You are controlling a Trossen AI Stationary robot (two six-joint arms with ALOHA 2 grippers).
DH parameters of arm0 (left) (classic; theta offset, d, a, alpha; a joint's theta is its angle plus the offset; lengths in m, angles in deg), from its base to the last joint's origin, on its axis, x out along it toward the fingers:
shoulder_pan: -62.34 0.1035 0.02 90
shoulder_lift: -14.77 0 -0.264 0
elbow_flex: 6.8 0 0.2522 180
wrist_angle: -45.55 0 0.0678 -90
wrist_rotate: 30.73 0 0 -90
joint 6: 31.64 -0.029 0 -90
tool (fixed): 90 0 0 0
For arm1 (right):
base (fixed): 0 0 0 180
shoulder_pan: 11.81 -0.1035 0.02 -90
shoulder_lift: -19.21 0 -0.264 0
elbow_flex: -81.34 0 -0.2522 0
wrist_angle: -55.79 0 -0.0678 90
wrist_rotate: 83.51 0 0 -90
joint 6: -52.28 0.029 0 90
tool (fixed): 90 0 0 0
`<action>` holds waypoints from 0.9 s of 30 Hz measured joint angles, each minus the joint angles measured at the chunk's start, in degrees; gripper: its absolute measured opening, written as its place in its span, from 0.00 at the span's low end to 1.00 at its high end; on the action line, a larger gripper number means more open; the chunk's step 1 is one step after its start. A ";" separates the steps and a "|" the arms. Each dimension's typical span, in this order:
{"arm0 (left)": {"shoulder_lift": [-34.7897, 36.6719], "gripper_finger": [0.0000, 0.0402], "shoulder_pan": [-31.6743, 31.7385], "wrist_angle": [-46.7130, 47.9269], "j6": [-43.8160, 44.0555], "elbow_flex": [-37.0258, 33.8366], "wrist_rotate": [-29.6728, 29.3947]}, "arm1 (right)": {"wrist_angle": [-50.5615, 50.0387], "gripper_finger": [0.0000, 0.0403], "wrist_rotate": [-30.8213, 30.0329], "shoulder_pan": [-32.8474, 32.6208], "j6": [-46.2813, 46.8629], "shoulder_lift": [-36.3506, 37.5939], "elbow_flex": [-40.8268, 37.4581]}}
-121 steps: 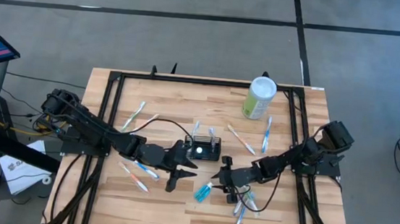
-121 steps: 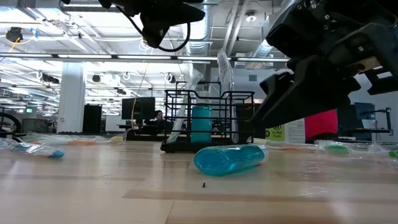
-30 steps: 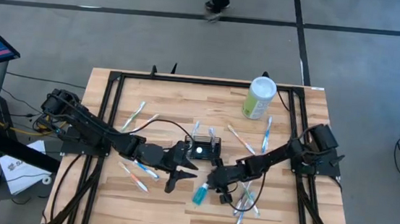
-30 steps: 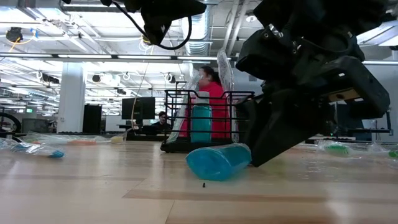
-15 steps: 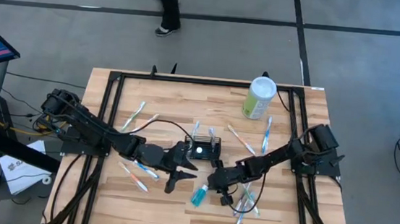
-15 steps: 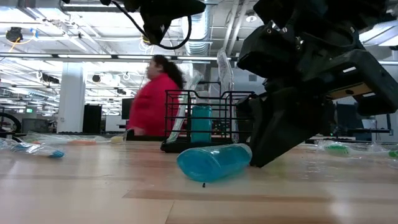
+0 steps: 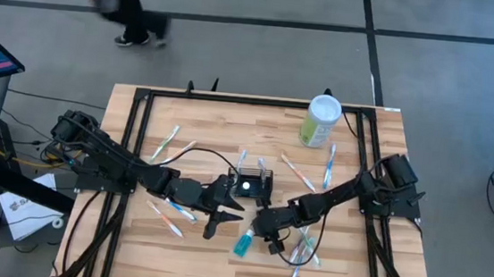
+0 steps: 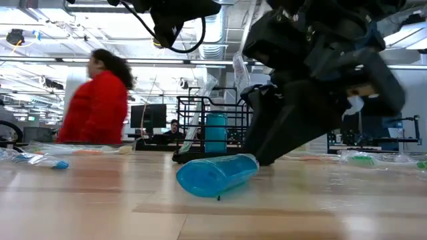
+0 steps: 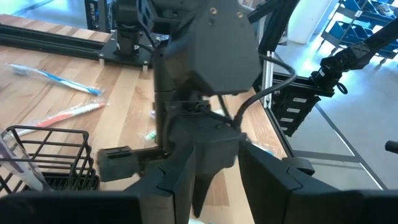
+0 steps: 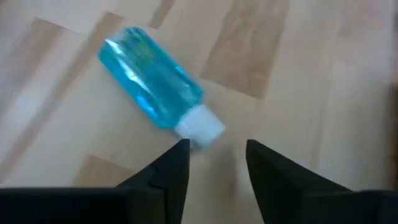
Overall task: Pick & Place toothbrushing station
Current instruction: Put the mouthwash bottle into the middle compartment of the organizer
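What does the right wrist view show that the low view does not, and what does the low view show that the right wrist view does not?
Only the right wrist view shows the blue bottle's white cap and the right gripper with its fingers open, just short of that cap.

Only the low view shows the toothbrushing station, standing upright behind the bottle, and a person in red in the room beyond the table.

Both views show the blue bottle lying on its side on the wooden table, not gripped.
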 joint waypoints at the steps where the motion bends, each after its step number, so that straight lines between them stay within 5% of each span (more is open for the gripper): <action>1: 0.00 0.29 0.00 0.00 0.00 0.00 -0.02 | 0.02 0.40 -0.02 0.11 -0.59 0.00 0.00; 10: 0.00 0.29 0.00 0.02 -0.20 0.00 -0.02 | 1.27 0.47 0.17 0.16 -4.30 0.00 0.00; 27: 0.00 0.29 0.00 0.02 -0.20 0.02 -0.04 | 4.92 0.39 3.46 0.26 -6.32 -3.03 0.26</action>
